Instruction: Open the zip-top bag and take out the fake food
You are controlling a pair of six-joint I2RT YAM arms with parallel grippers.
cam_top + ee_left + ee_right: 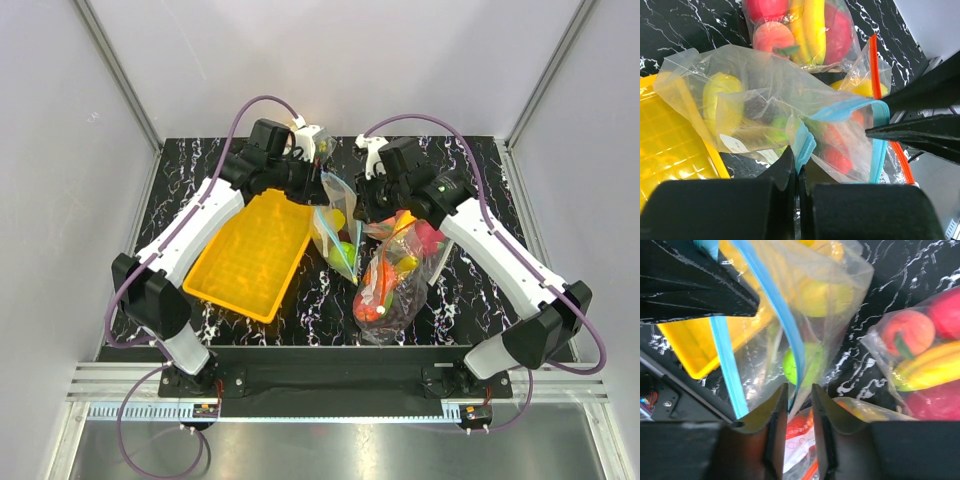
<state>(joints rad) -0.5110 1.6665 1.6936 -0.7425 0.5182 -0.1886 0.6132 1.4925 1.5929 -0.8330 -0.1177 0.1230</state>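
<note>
The zip-top bag [336,228] hangs between my two grippers at the table's centre back. My left gripper [799,160] is shut on a fold of its blue zip strip [802,145]. In the top view the left gripper [317,182] is at the bag's upper end. My right gripper [799,390] has its jaws a little apart, and the opposite blue strip [785,325] runs down between them. It also shows in the left wrist view [877,117]. Inside the bag are a bright green ball [802,365] and a yellow-green piece [722,92]. A red shape [837,157] shows through the plastic.
A yellow tray [250,255] lies left of the bag. A larger clear bag [398,280] of red and orange fruit and a banana lies to the right. Another bag with an orange strip [873,55] sits to the right of the zip-top bag.
</note>
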